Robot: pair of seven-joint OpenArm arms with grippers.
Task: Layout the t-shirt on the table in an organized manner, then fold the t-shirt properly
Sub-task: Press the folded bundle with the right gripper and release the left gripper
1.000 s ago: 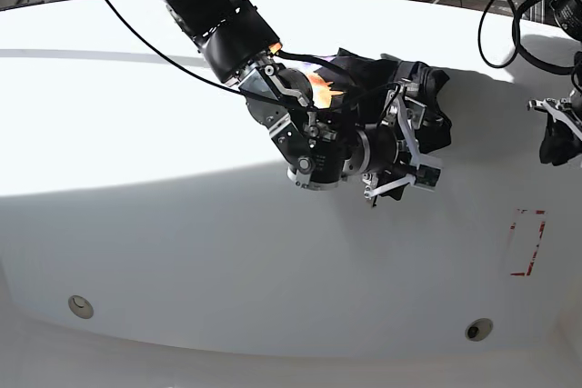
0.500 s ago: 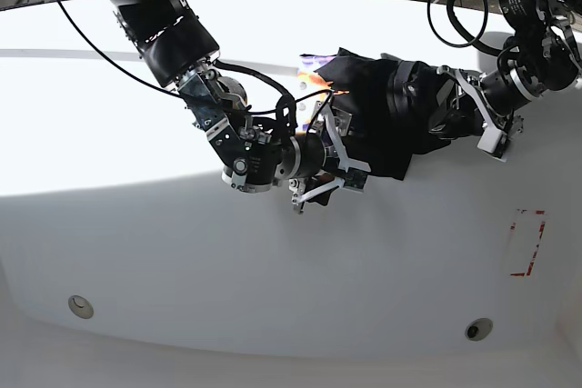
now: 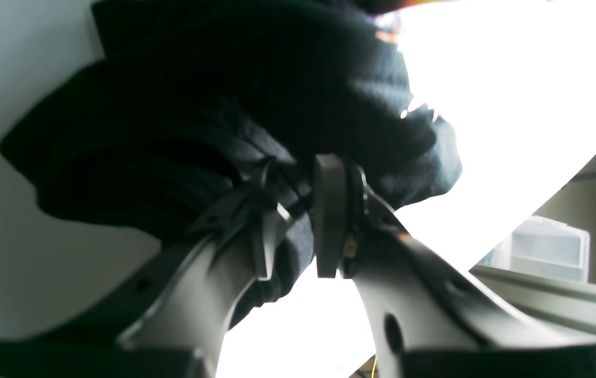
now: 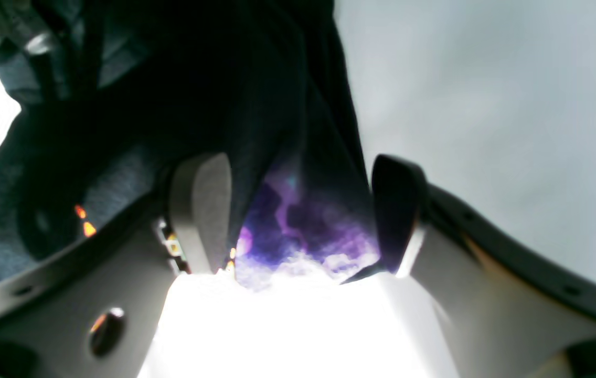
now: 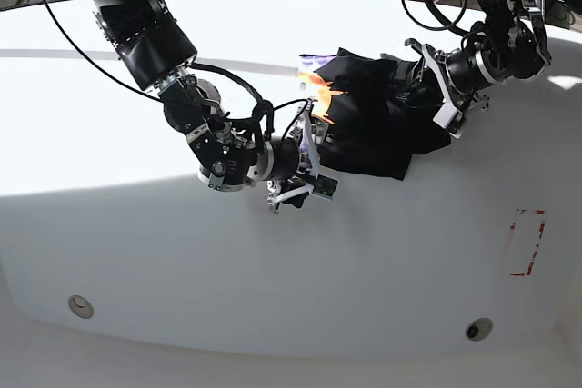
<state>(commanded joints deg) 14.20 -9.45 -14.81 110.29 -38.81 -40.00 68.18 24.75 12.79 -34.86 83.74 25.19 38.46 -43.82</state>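
Bare table [image 5: 136,252] lies open around the bunched t-shirt [image 5: 382,120].

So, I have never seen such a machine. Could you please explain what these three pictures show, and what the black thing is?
It is a robot with two arms. The base view looks down on a white table from above; the other two come from cameras on each wrist. The black thing is a crumpled t-shirt lying on the table. The left gripper, on the right in the base view, is closed on a fold of the cloth. The right gripper is open, with the shirt's purple-tinted edge between its fingers. A red dashed mark and two metal discs are also on the table.
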